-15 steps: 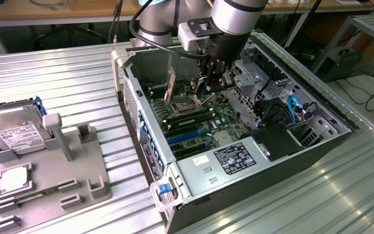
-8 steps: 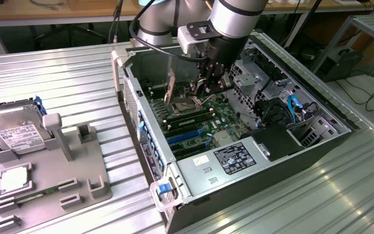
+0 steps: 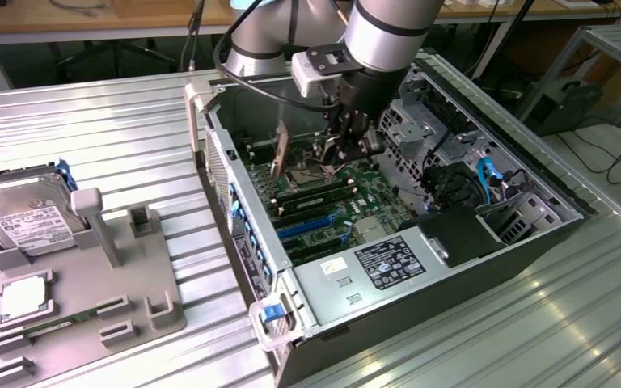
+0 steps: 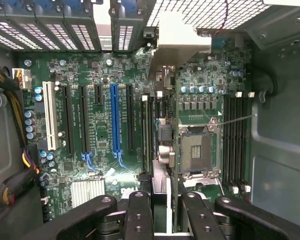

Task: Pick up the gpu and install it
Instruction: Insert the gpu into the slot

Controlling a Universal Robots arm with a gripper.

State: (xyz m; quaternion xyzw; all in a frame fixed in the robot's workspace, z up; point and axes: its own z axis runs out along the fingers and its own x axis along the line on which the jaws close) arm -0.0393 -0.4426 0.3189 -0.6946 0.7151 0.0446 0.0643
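Note:
The gpu [image 4: 162, 172] is seen edge-on as a thin dark card, its silver bracket [image 4: 179, 42] at the far end. My gripper [image 4: 166, 220] is shut on it, one black finger [image 4: 139, 215] on each side. It hangs inside the open computer case [image 3: 248, 234], above the green motherboard [image 4: 102, 75]. The card lies between the blue slot [image 4: 116, 120] and the processor socket [image 4: 197, 150], roughly over a black slot [image 4: 146, 135]; I cannot tell whether it touches it. In the exterior view my gripper [image 3: 345, 153] is low inside the case.
Around the gripper stand the case walls, a drive cage [image 3: 413, 129], the power supply [image 3: 391, 263] and cables [image 4: 15, 175]. On the exterior view's left, a grey fixture [image 3: 127, 291] holds a hard drive [image 3: 25, 218] and a processor chip [image 3: 25, 295].

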